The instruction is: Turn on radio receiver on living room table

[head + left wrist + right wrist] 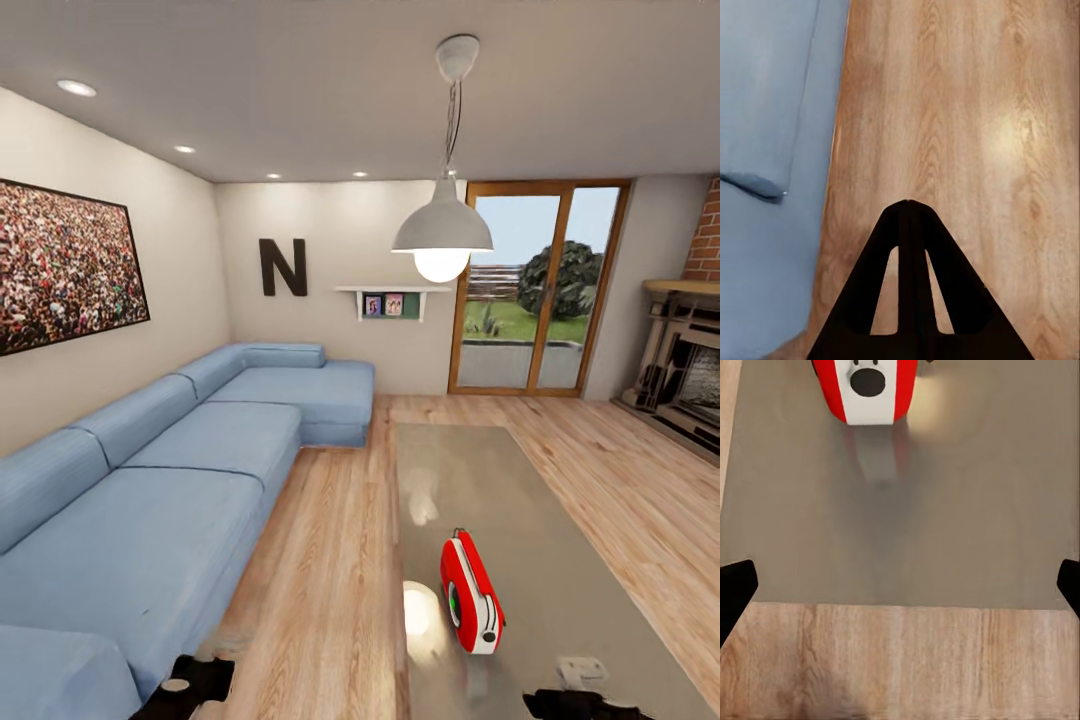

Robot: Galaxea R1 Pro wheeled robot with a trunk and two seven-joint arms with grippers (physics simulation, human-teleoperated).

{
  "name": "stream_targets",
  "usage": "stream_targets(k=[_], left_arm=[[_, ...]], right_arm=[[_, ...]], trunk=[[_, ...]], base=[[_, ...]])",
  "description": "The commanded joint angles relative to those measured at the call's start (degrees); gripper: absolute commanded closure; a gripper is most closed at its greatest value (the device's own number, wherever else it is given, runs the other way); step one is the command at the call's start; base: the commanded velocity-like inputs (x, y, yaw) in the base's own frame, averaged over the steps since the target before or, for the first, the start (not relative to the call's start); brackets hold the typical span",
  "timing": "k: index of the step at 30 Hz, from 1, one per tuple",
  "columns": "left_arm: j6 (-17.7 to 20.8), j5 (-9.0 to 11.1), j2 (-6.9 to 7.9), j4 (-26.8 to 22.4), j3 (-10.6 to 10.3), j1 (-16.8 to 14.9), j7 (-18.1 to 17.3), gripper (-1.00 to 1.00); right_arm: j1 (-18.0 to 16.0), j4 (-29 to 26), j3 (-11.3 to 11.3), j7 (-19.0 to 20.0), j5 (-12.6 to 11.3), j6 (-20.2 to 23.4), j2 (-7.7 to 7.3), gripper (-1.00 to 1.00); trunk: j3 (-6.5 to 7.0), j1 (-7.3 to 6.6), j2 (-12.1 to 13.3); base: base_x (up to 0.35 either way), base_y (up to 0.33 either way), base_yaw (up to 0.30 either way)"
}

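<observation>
Left end effector [907, 206] closed, radio receiver [471, 592] upright

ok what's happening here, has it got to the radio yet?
Not yet. The robot faces the table in the living room, with the red radio receiver standing on its near end, untouched. The right gripper is open, hanging over the table's near edge short of the radio. The left gripper is shut above the wood floor beside the sofa.

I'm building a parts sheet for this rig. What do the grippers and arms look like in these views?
The left gripper is matte black: two flat tapered fingers meeting in a point, with long slot-shaped cutouts showing the floor. Of the right gripper, two black blunt fingertips show at the frame edges, set wide apart. No cables or markings are visible. In the head view, black arm parts and a white-grey piece show at the bottom edge.
</observation>
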Motion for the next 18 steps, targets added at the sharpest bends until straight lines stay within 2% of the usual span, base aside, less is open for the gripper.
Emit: stream_targets(k=[1, 5, 9, 15, 18], left_arm=[[-0.8, 0.0, 0.7, 1.9, 0.4, 0.0, 0.1, 1.0], [-2.2, -0.1, 1.59, 8.1, 0.8, 0.1, 0.3, 1.0], [-5.0, -0.1, 2.09, 9.7, 0.8, 0.1, 0.3, 1.0], [-6.1, -0.1, 2.2, 11.2, 0.8, 0.2, 0.3, 1.0], [-6.2, -0.1, 2.25, 11.4, 0.9, 0.2, 0.3, 1.0]], right_arm=[[0.5, 0.6, 0.0, -0.1, 0.0, -0.1, 0.08, -1.0], [3.6, 1.1, 0.0, -0.2, 0.0, -0.1, 0.46, -1.0], [4.6, 1.1, 0.0, -0.2, -0.1, 0.0, 0.94, -1.0], [4.9, 1.1, -0.1, -0.2, -0.1, -0.1, 4.75, -1.0], [4.9, 1.1, -0.1, -0.2, -0.1, -0.1, 6.13, -1.0]], trunk=[[0.19, -0.23, 0.4], [0.91, -1.11, 2.0], [1.63, -1.98, 3.6], [2.7, -3.3, 6.0], [3.24, -3.96, 7.2]], base=[[0.0, 0.0, 0.0], [0.0, 0.0, 0.0], [0.0, 0.0, 0.0], [0.0, 0.0, 0.0], [0.0, 0.0, 0.0]])
